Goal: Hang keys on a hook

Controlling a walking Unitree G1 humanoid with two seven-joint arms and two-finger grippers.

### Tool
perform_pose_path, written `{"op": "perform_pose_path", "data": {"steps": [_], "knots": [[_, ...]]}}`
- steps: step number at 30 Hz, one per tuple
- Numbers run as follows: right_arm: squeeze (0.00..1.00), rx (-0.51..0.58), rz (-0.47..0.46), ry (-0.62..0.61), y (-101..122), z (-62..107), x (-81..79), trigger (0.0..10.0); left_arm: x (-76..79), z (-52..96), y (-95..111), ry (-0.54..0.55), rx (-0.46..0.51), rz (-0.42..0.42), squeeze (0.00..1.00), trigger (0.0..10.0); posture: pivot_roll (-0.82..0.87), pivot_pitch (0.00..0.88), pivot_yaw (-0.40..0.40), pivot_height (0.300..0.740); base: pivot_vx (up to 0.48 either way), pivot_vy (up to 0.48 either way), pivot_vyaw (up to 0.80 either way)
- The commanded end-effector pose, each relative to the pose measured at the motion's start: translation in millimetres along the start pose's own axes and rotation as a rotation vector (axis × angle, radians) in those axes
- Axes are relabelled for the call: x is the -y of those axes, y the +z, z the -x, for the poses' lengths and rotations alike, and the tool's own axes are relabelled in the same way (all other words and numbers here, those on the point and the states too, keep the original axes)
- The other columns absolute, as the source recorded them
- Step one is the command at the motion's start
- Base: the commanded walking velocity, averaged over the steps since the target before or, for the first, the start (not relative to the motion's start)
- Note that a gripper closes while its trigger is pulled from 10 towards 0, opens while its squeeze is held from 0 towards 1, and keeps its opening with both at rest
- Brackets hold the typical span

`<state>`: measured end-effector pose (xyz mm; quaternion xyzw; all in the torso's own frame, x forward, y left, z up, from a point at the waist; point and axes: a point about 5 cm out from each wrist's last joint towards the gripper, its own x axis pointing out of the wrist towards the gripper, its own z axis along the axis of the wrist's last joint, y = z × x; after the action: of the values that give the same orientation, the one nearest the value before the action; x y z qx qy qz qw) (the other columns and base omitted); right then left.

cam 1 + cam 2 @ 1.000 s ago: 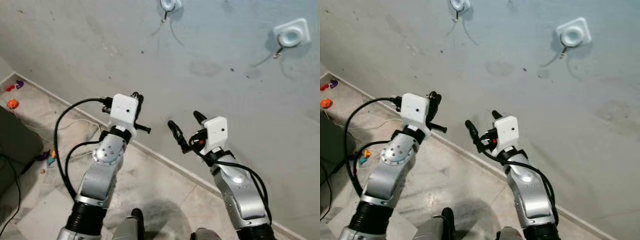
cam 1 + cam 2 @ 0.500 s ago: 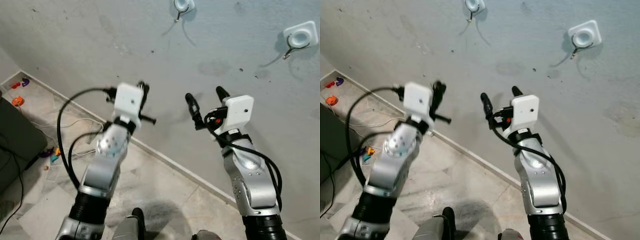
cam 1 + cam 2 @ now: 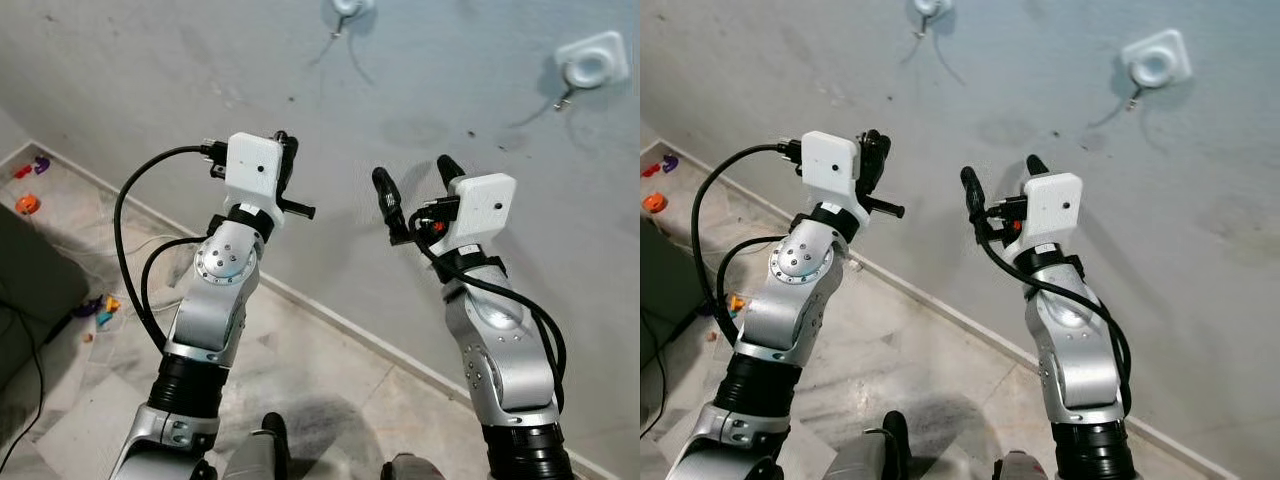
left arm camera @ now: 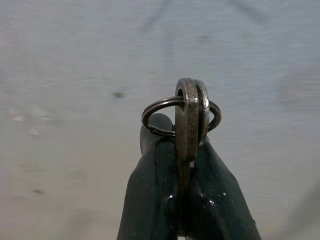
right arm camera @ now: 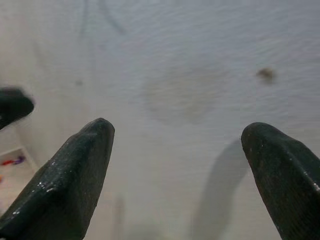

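Bare wall (image 3: 150, 90) between both raised grippers and the two hooks (image 3: 343, 12) (image 3: 585, 66) higher up, nothing blocking.

The upper wall hook (image 3: 345, 8) is cut off by the top edge of the head view. The keys (image 4: 187, 125) are seen edge-on in the left wrist view, their blades hidden between the closed fingers of the left pincer (image 4: 186, 165). Small coloured objects (image 3: 27, 190) on the floor are too small to be identified.

Dull metal key ring (image 4: 181, 116), matt wall (image 3: 150, 80)
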<state>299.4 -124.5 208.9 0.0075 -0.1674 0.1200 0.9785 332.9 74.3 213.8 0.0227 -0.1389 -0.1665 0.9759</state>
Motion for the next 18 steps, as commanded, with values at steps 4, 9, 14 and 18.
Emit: {"op": "perform_pose_path", "data": {"steps": [4,9,14,18], "knots": [[0.00,0.015,-0.011,0.002,5.7,-2.1,-4.4,10.0,-4.7,9.3,-6.5,0.009,-0.020,-0.014,0.00,10.0,-0.10,0.208,0.057,0.740,0.000,0.000,0.00],[0.00,0.009,-0.019,-0.007,4.7,-2.4,-3.7,10.0,-4.6,12.5,-8.5,0.009,-0.030,0.000,0.00,10.0,-0.09,0.209,0.055,0.740,0.000,0.000,0.00],[0.00,0.018,-0.026,-0.019,7.2,-3.3,-3.4,10.0,-2.1,13.4,-9.5,-0.004,-0.033,0.006,0.00,10.0,-0.09,0.210,0.055,0.740,0.000,0.000,0.00],[0.00,0.044,-0.013,-0.042,14.8,-5.2,1.5,10.0,-1.6,15.6,-10.8,-0.016,-0.031,0.006,0.00,10.0,-0.09,0.211,0.056,0.740,0.000,0.000,0.00]]}}
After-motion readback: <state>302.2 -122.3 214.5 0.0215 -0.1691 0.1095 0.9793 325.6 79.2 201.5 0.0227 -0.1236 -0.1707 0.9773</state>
